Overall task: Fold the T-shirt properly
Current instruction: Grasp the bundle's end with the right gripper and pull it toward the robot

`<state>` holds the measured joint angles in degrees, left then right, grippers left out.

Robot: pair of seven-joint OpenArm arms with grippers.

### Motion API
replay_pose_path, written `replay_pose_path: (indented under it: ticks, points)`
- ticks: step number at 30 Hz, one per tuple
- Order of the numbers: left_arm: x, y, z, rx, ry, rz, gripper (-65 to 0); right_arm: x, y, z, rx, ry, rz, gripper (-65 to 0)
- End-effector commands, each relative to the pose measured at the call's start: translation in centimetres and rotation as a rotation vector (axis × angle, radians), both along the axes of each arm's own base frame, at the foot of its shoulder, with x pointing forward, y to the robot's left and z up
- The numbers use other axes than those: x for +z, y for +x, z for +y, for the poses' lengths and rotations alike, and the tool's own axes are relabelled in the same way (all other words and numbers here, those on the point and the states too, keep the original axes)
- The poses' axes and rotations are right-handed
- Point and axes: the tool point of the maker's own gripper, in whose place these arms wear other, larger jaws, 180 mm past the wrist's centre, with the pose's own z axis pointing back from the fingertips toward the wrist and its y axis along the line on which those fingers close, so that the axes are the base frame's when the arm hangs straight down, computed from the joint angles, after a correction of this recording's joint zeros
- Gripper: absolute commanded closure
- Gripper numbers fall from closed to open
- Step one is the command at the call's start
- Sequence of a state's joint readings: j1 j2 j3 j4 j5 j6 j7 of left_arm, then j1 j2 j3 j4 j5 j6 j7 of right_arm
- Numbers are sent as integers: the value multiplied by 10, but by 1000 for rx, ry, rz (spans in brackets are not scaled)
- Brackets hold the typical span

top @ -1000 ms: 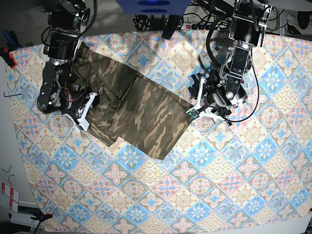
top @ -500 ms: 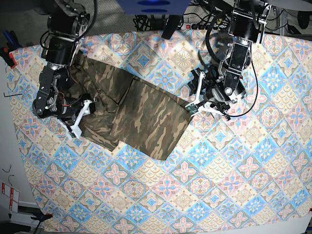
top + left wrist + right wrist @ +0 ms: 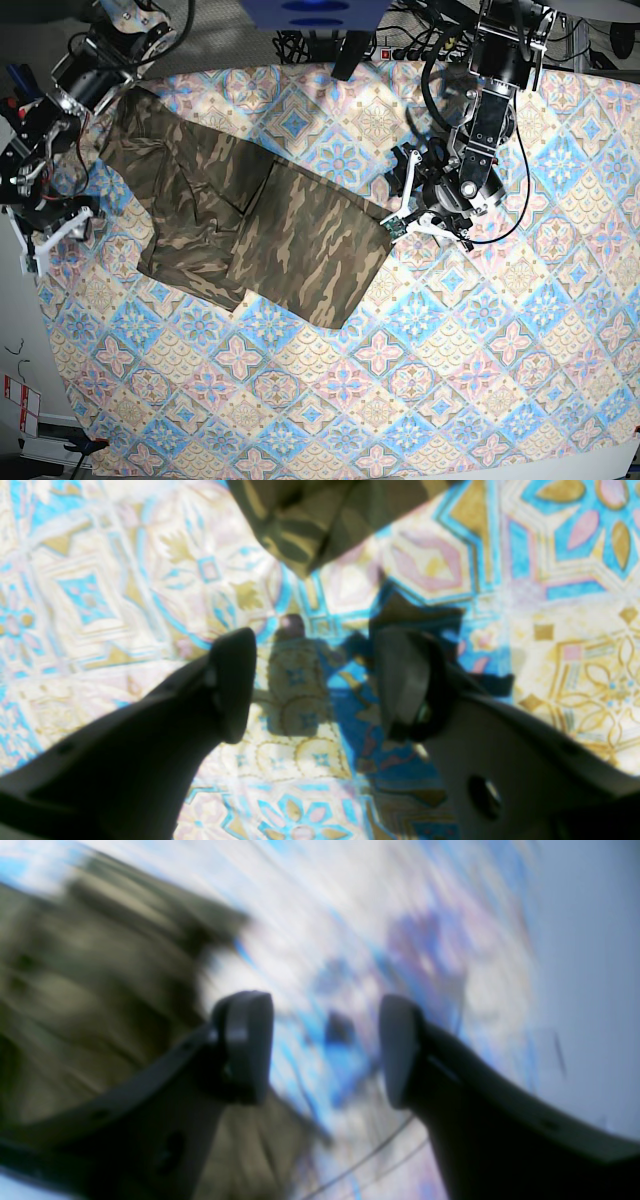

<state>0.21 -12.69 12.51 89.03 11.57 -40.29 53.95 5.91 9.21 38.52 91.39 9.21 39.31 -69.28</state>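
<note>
The camouflage T-shirt (image 3: 250, 215) lies on the patterned tablecloth (image 3: 450, 350), partly folded, with a doubled panel reaching to the right. My left gripper (image 3: 403, 200) hovers open just beyond the shirt's right corner. In the left wrist view that gripper (image 3: 320, 685) holds nothing, and the T-shirt corner (image 3: 320, 525) lies ahead of its fingertips. My right gripper (image 3: 50, 245) is off the shirt at the table's left edge. The right wrist view is motion-blurred: the gripper (image 3: 322, 1050) is open and empty, with the T-shirt (image 3: 75, 990) to its left.
Cables and a blue housing (image 3: 315, 10) sit behind the table's back edge. A red-and-white object stands beside the table, off its left edge. The cloth (image 3: 330, 400) in front of the shirt stretches to the near edge.
My right gripper opened, let go of the shirt's left part and swung left to the table edge. The released fabric now lies rumpled. The left arm barely moved.
</note>
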Motion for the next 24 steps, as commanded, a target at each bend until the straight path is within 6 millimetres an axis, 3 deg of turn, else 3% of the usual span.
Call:
replay_pose_path:
  ticks: [1,3,6,10,13,18,24]
  points:
    - [9,10,0,3,-11,-34,-376,14,7,2,10,4,-64,-336]
    - [9,10,-1,3,-12,-34,-376,5,-20,-5,-10,-15,7,-338]
    - [9,10,-1,2,-12,-33,-377,-12,-47,2,3,14,63,-353]
    - [7,5,-14,-42,-13,-25,-376,-21,-65,12,1,103,47,-452]
    - [5,3,-17,-52,-13,-21,-376,-22,-73,14,-16,158,20,-497]
    - [5,1,-17,-52,-13,-18,-376,-31,-73,19,-34,231,-12,-475]
    - [4,1,-15,-48,-12,-17,-376,-69,-83,28,-98,360,8,-470]
